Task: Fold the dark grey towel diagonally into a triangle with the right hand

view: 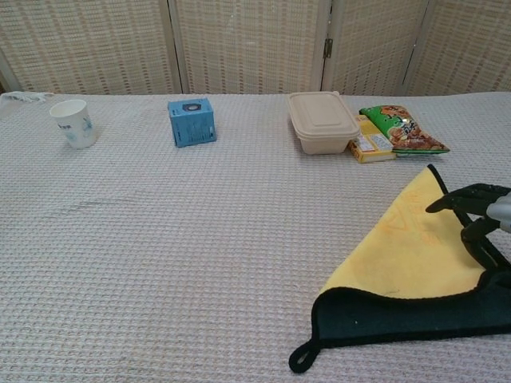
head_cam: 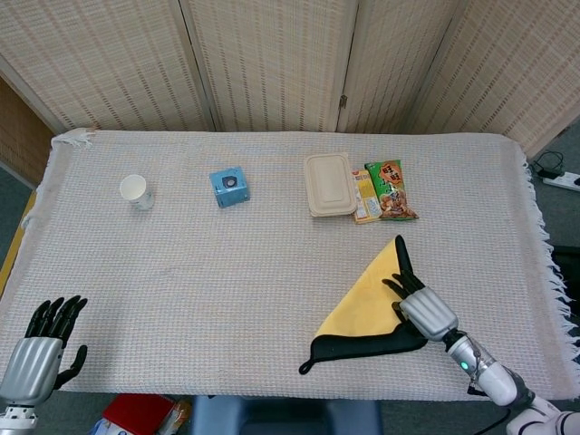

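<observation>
The dark grey towel lies at the near right of the table, folded over into a triangle with its yellow underside facing up. A dark strip with a hanging loop shows along the near edge. My right hand is at the triangle's right edge, fingers curled down onto the folded-over corner and pinching it. My left hand hangs off the table's near left edge, fingers spread and holding nothing.
Along the far side stand a paper cup, a blue box, a beige lidded food box and snack packets. A woven cloth covers the table.
</observation>
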You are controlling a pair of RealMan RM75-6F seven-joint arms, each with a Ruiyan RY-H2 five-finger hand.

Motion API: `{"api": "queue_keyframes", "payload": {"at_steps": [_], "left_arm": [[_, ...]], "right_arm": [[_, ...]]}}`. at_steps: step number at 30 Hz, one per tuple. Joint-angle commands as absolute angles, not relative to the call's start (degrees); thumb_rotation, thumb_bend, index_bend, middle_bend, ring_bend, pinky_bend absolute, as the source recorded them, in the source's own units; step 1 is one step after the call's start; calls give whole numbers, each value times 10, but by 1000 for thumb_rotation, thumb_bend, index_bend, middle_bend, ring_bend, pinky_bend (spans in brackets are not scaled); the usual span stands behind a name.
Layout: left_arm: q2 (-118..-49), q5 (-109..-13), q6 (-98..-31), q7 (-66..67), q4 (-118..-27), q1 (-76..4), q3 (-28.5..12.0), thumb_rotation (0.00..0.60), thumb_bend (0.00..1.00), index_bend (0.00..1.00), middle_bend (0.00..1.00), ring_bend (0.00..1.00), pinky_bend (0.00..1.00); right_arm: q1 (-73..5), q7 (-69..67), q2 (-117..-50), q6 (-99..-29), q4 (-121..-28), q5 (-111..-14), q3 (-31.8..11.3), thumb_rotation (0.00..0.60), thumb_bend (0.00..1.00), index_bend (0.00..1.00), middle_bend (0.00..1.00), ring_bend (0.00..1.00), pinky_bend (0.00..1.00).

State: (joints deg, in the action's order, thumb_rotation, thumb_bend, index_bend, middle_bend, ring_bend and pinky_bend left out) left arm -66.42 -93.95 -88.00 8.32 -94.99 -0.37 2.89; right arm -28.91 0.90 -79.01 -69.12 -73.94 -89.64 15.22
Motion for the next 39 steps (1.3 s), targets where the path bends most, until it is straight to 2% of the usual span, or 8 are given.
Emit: {"api": "queue_keyframes", "payload": {"at_steps": [1, 17, 18, 22, 24, 30, 35, 39], "left_arm": [[-665, -939, -879, 85, -950, -4, 30, 600, 542, 8, 102, 0, 0], [-669, -934, -873, 95, -951, -5, 32, 600, 542, 23, 102, 0, 0], [-669, -933, -872, 95, -951, -5, 31, 600, 542, 23, 102, 0, 0], [-671, -930, -871, 97, -950, -5, 30, 600, 542, 24, 102, 0, 0], [-671, -930, -871, 97, -949, -6, 30, 600, 542, 24, 102, 0, 0], [-669, -931, -874, 94, -951, -5, 30, 600, 542, 24, 102, 0, 0], [-668, -935, -878, 94, -953, -4, 31, 600, 542, 28, 102, 0, 0], [-669, -933, -873, 98, -953, -5, 33, 600, 542, 35, 102, 0, 0]], "right_arm": [[-272, 7, -788, -705, -729, -912, 157, 600, 430, 663, 122, 37, 0], [-229, 12, -791, -694, -699, -932, 147, 600, 430, 627, 92, 30, 0], [-228, 10, -790, -690, -700, -931, 146, 600, 430, 561, 70, 17, 0], [-227, 7, -778, -666, -718, -920, 141, 600, 430, 68, 0, 0, 0], [-226, 6, -772, -661, -728, -917, 139, 600, 430, 0, 0, 0, 0], [-214, -60, -719, -702, -794, -936, 135, 600, 430, 0, 0, 0, 0], [-167, -118, -644, -831, -859, -961, 124, 600, 430, 0, 0, 0, 0], [-116, -65, -597, -906, -920, -950, 116, 600, 429, 0, 0, 0, 0]]}}
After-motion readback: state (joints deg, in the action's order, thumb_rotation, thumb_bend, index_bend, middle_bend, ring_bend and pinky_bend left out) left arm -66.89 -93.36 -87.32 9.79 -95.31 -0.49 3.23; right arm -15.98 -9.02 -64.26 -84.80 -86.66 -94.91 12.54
